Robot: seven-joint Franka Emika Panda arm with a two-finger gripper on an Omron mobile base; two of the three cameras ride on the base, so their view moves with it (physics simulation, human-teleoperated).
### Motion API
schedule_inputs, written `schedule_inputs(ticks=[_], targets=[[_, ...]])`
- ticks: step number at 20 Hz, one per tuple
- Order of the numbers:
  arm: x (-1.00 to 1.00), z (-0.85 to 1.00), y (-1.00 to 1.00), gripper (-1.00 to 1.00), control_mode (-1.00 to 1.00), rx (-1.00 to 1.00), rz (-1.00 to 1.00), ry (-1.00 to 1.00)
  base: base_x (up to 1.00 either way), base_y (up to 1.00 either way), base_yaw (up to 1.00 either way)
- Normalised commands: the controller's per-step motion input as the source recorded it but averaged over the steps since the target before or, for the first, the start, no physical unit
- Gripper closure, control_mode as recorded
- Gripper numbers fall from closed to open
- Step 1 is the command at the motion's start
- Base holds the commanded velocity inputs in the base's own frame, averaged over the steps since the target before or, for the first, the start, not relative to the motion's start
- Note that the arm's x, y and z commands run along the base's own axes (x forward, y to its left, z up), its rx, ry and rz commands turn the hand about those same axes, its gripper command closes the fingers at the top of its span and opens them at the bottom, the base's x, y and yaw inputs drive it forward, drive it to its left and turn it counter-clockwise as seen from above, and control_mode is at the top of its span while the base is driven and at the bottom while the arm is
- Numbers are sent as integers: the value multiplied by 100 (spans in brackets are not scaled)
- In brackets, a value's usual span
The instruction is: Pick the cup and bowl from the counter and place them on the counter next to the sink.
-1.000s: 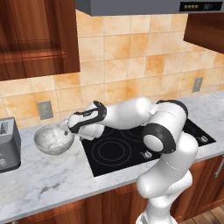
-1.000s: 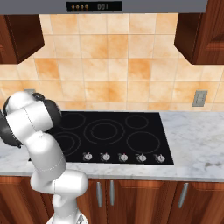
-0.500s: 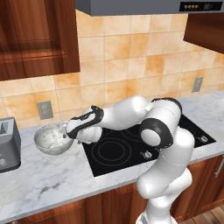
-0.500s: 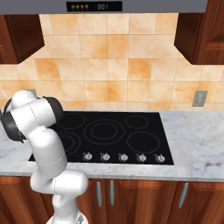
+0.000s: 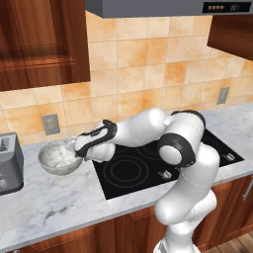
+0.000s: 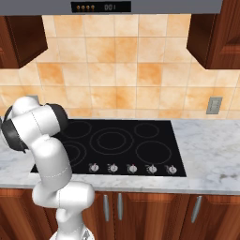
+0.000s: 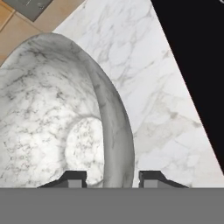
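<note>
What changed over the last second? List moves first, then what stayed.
The gripper came down slightly toward the wide silvery-grey bowl and now straddles its right rim, one of the fingers inside, one outside. Nothing is gripped yet. Bowl, white marble counter and grey toaster stayed put.

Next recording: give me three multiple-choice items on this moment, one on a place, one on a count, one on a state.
1. Where does the bowl sit?
A. on the counter left of the cooktop
B. on the cooktop
C. inside the wall cabinet

2. How many knobs line the cooktop's front edge?
A. two
B. five
C. eight

3. How does the pincer stand at the bowl?
A. shut above it
B. open, straddling its rim
C. far off over the cooktop

Answers: 1 A, the left base view shows the bowl on marble beside the black glass. 2 B, the right base view shows five knobs in a row. 3 B, the hand view shows one fingertip inside the rim and one outside.
</note>
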Motion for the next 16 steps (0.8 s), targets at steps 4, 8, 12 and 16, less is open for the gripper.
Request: schedule_inputs(ticks=[4, 8, 12, 16], targets=[[0, 0, 0, 100, -100, 0, 0, 0, 0, 0, 0], [0, 17, -21, 100, -100, 2, 0, 0, 0, 0, 0], [0, 57, -23, 100, -100, 8, 0, 0, 0, 0, 0], [0, 41, -25, 100, -100, 5, 0, 3, 0, 0, 0]])
